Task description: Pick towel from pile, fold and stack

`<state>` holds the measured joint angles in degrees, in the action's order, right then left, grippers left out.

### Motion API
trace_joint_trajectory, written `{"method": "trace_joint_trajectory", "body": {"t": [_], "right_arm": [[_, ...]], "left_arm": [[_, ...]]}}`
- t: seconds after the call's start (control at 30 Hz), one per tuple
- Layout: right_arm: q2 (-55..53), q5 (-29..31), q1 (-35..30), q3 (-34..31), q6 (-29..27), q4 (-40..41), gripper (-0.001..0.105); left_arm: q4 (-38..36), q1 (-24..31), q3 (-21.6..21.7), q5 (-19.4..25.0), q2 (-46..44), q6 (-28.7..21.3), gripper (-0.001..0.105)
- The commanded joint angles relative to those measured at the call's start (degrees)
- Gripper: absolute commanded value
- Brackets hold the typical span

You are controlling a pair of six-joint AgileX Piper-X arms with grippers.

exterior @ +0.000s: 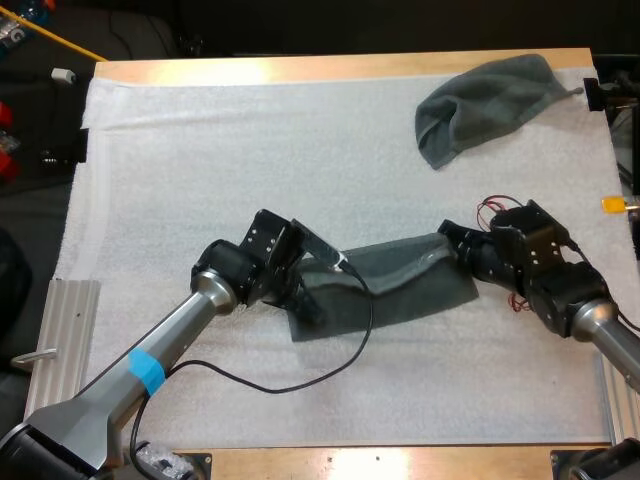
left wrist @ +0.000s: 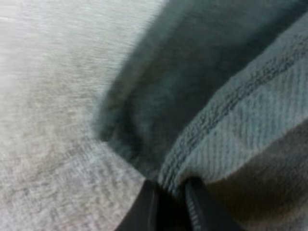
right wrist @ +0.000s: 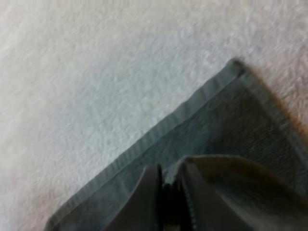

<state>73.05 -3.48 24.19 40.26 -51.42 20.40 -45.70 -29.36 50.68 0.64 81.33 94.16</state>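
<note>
A dark grey-green towel lies partly folded on the white mat near its middle. My left gripper is shut on the towel's left edge; in the left wrist view its fingers pinch a raised fold of towel. My right gripper is shut on the towel's right end; its fingers clamp a fold of the towel just above a flat hemmed layer. A second, crumpled towel lies at the mat's far right corner.
The white mat covers most of the wooden table. A ribbed metal plate sits off the mat's left edge. Bare mat stretches far and left of the grippers.
</note>
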Motion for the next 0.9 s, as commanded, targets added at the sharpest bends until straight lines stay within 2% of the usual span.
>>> {"method": "trace_joint_trajectory", "body": {"t": [0.0, 0.2, 0.3, 0.37, 0.4, 0.43, 0.47, 0.5, 0.57, 0.63, 0.7, 0.87], "right_arm": [[0.3, 0.4, 0.1, 0.2, -0.1, -0.5, 0.0], [1.1, 0.3, 0.1, 0.2, -0.2, -1.2, 0.0], [1.1, 0.3, 0.1, 0.2, -0.2, -3.2, 0.0], [1.1, 0.3, 0.1, 0.2, -0.2, -5.1, 0.002], [1.1, 0.3, 0.1, 0.2, -0.2, -5.9, 0.006], [1.1, 0.3, 0.1, 0.2, -0.2, -7.1, 0.012], [1.1, 0.2, 0.1, 0.2, -0.2, -8.8, 0.023], [1.1, 0.1, 0.1, 0.2, -0.2, -9.6, 0.031], [1.1, -0.4, 0.1, 0.2, -0.2, -13.3, 0.059], [1.1, -1.8, 0.1, 0.2, -0.9, -16.0, 0.073], [0.8, -3.9, 0.1, 0.2, -3.1, -17.8, 0.078], [-1.5, -8.7, 0.1, 0.2, -8.3, -17.6, 0.078]], "left_arm": [[1.0, 0.0, 0.1, 2.0, 0.0, 0.9, 0.007], [1.0, 0.0, 0.1, 2.5, 0.0, 0.9, 0.007], [0.9, 0.0, 0.1, 5.9, 0.0, 2.3, 0.021], [0.9, 0.0, 0.1, 6.9, 0.0, 2.4, 0.041], [0.9, 0.0, 0.1, 6.9, 0.0, 2.4, 0.046], [0.9, 0.0, 0.1, 6.9, 0.0, 2.4, 0.055], [0.9, 0.0, 0.1, 6.9, 0.0, 2.4, 0.064], [0.9, 0.0, 0.1, 7.0, 0.0, 2.4, 0.068], [0.9, 0.0, 0.1, 8.0, 0.0, 2.2, 0.07], [0.7, 0.0, 0.2, 9.4, -0.2, 2.0, 0.068], [0.3, 0.0, 0.2, 9.7, -0.9, 2.0, 0.068], [-1.4, 0.0, 0.2, 9.6, -6.0, 3.7, 0.068]]}}
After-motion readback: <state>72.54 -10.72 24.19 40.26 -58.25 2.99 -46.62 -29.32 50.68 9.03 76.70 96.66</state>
